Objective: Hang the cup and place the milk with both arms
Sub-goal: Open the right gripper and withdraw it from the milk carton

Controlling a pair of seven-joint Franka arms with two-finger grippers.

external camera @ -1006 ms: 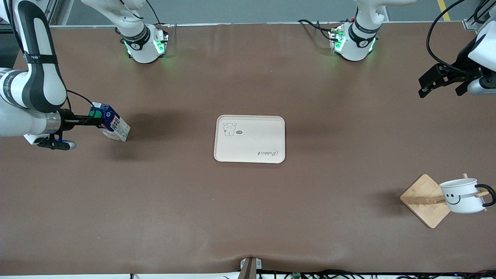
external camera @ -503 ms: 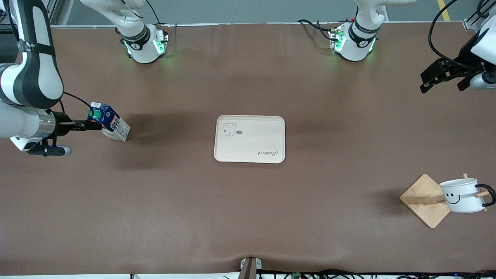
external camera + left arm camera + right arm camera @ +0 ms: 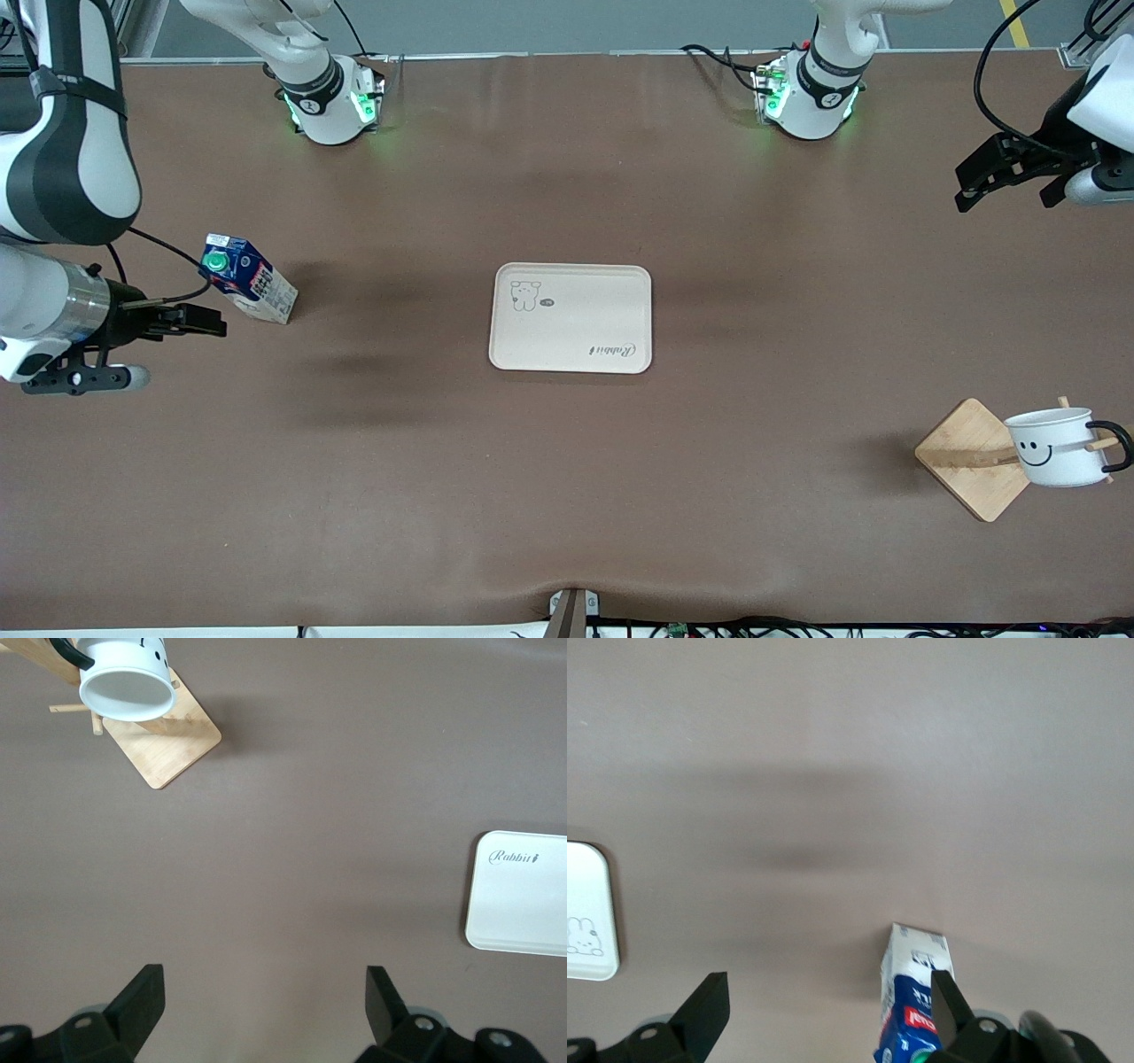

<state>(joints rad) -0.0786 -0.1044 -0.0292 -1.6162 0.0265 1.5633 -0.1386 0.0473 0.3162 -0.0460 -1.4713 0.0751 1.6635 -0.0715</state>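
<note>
Jaws of both grippers stand spread and empty: right gripper (image 3: 199,321) beside the milk (image 3: 249,290) near the worktop (image 3: 567,496) edge, left gripper (image 3: 1005,173) over bare brown. Cup (image 3: 1059,447) hangs on the rack (image 3: 974,456); tray (image 3: 571,316) sits mid-worktop, open surface all round.

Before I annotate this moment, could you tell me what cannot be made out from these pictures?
- Milk carton: its cap end is cut off by the right wrist view's edge, and one of the right gripper's fingers covers part of it.
- Cup: hides the peg of the wooden rack that carries its handle in the front view; the left wrist view cuts off the rack's upper part.
- Tray: partly cut off in both wrist views.
- Left gripper: only its fingertips show in the left wrist view.
</note>
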